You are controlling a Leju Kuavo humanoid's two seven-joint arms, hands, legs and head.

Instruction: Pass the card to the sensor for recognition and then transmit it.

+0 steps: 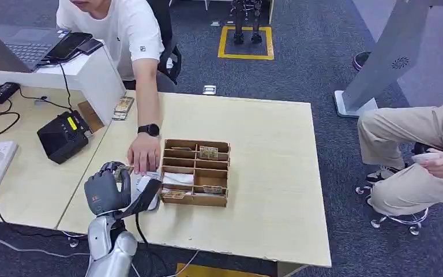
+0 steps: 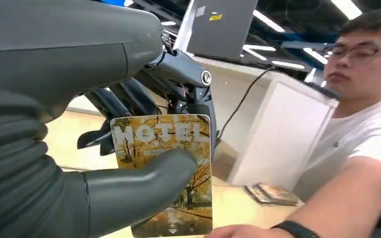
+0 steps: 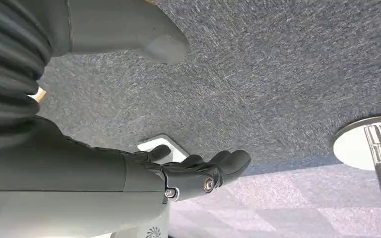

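Card (image 2: 166, 171) position governed the coming move: it was pinched upright in the left hand (image 1: 108, 187), thumb (image 2: 144, 181) across its printed face and the darker fingers behind, near the front-left corner of the bench (image 1: 265, 144). Its long axis stood roughly vertical, the word HOTEL at the upper end. The black sensor (image 1: 63, 136) sat on the adjoining bench, to the left and farther from the robot, well apart from the card. The left hand was clearly the nearer one. The right hand (image 3: 198, 173) hung over carpet, fingers loosely extended and holding nothing. A person's hand (image 1: 144, 156) rested just beside the cardboard tray (image 1: 197, 199).
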